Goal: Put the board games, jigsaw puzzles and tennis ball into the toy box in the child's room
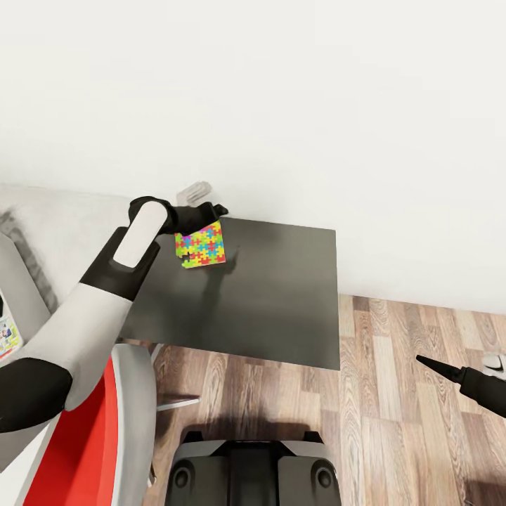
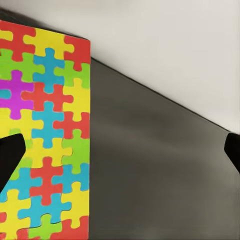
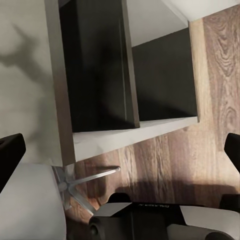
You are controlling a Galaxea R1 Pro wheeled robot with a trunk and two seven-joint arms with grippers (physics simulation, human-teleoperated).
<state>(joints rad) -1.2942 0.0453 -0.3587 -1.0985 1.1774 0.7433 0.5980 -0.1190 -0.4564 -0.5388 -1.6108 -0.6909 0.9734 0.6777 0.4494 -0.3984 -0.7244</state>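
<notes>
A jigsaw puzzle, a flat box covered in yellow, red, blue and green pieces, stands tilted at the far left corner of the low dark grey desk. My left arm's shadow falls on the desk just in front of the puzzle. My left gripper is right above its upper edge. In the left wrist view the puzzle lies against one fingertip, and the left gripper is open wide, with the other finger far off it. My right gripper hangs open over the wood floor at the right, holding nothing.
A pale grey-white table top adjoins the dark desk on the left. A red and white chair stands under my left arm. My base is below, and a white wall lies behind the desk. The right wrist view shows the desk's dark underside and the chair's legs.
</notes>
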